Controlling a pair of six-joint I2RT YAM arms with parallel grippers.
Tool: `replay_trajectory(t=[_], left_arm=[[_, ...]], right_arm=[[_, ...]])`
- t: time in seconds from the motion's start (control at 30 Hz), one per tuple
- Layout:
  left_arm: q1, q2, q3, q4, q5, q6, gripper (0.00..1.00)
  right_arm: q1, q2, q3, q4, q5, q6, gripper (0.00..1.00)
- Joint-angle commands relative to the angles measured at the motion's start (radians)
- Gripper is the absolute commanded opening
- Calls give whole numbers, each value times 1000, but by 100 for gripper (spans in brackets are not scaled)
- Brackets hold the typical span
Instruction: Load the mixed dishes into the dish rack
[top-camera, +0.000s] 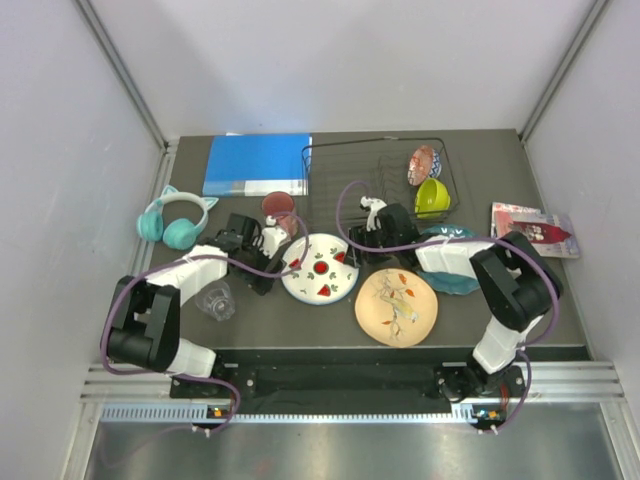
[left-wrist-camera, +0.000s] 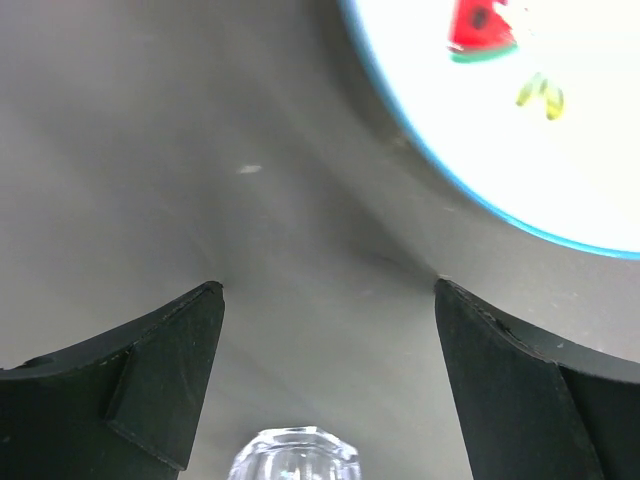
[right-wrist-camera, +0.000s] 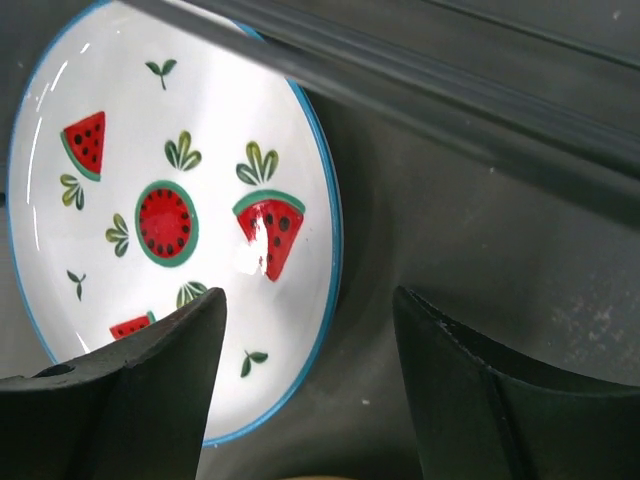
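Two claws spread wide, empty: left claw (left-wrist-camera: 330, 290) just beside the white watermelon plate (left-wrist-camera: 520, 110), right claw (right-wrist-camera: 308, 300) at its blue rim.

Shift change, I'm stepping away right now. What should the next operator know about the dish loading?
Left gripper open, empty, near the white plate.
Right gripper open, empty, over that plate's edge.
Done: red patterned bowl and lime bowl sit in the dish rack.
Left, all on the table: white plate, peach plate, teal scalloped plate, red tumbler, clear glass.
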Motion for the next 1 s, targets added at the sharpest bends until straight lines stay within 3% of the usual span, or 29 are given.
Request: replay_trajectory(t=[0.0,0.73,0.83,0.97], left_arm=[[-64,1,-28,34,-43,49,90],[-328,181,-21,239,-101,-52,89],[-337,184,-18,250,-100,-63,89],[-343,190,-12,256,-107,-74,89]], right_arm=[[-4,66,7,54,-31,25,66],[42,98,-34,70,-145,31,49],[56,81,-19,39,-155,14,45],[85,55,9,-16,-174,-24,26]])
